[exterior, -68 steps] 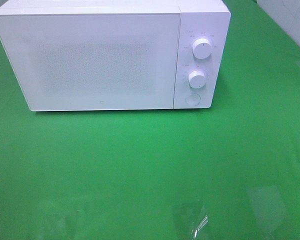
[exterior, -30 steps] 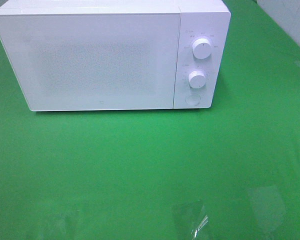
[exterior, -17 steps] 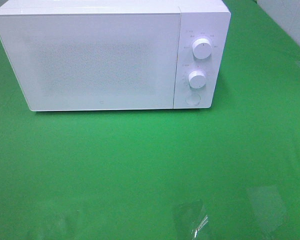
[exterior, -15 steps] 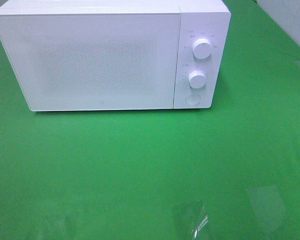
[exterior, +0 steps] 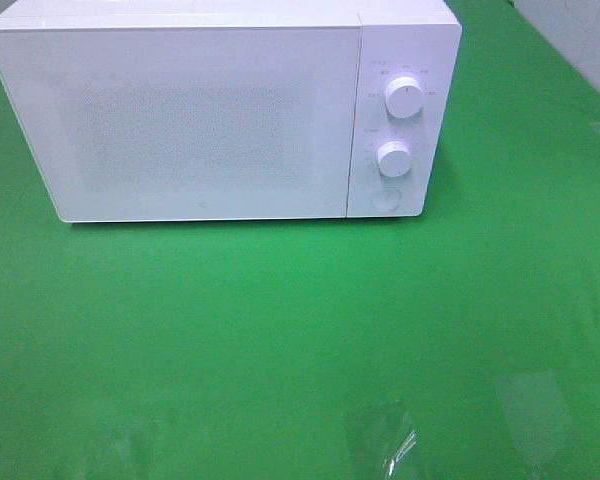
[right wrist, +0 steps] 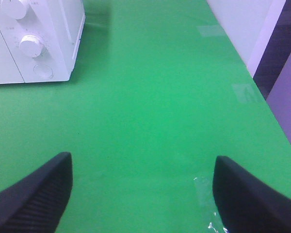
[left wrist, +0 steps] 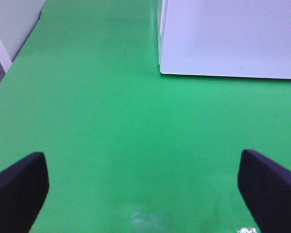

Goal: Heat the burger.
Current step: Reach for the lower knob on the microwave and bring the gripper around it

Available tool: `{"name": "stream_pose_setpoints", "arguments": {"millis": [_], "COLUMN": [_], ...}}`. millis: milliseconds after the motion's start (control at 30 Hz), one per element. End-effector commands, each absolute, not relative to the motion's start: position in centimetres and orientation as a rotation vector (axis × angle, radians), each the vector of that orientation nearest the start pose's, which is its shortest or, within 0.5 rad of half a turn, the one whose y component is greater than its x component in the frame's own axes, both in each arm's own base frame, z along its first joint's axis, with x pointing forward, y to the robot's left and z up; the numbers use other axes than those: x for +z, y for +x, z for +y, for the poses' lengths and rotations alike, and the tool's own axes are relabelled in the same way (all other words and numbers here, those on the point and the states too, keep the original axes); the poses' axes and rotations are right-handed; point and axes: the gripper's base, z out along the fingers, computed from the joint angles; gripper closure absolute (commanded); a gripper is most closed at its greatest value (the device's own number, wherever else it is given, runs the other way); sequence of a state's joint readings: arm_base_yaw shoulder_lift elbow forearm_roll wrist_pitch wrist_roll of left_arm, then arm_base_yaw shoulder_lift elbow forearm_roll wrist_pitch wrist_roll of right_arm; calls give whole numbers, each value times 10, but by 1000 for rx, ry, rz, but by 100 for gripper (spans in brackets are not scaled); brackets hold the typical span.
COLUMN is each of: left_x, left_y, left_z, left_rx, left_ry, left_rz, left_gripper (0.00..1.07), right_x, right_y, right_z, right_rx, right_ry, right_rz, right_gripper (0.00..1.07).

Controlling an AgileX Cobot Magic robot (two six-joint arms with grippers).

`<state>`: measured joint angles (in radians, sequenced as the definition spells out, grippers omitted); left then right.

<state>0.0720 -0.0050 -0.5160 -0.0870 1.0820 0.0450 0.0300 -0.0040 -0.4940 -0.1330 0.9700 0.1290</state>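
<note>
Left end effector (left wrist: 141,170), right end effector (right wrist: 141,165): jaws wide, above green tabletop (exterior: 280,320).

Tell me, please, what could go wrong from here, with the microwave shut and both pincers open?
No burger shows in any view, and the microwave door shows nothing inside, so it might run empty.
The upper knob, lower knob and round button sit close together; the wide-open right pincer could bump the wrong one.
Pushing could slide the microwave on the green table.
</note>
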Motion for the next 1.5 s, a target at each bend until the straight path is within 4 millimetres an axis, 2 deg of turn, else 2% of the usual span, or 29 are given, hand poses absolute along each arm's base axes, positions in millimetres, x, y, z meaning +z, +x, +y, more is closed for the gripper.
{"name": "stream_pose_setpoints", "arguments": {"millis": [33,600,867,1067,1100,1200,1333,1500], "left_x": [281,281,281,281,281,281,281,281], "left_y": [-11,-11,-11,-11,-11,-11,-11,-11], "left_z": [-8,-8,-8,-8,-8,-8,-8,-8], "left_rx": [-34,-34,-34,-34,-34,-34,-34,-34], "left_ry": [-25,-24,-24,-24,-24,-24,-24,-24], "left_rz": [2007,2008,2008,2008,2008,2008,2008,2008], "left_gripper": [9,9,9,9,9,9,9,9], "right_x": [288,309,302,297,296,294,289,288], "right_y": [-4,0,9,29,38,46,67,81], "right_z": [-10,-8,-6,-5,-4,-4,-2,-1], "right_rx": [-43,-20,-14,-14,-13,-11,-7,-1], "right_ry": [99,72,58,48,43,39,25,14], "right_rz": [1897,1672,1625,1672,1693,1706,1733,1734], "right_gripper": [32,32,32,32,32,32,32,32]}}
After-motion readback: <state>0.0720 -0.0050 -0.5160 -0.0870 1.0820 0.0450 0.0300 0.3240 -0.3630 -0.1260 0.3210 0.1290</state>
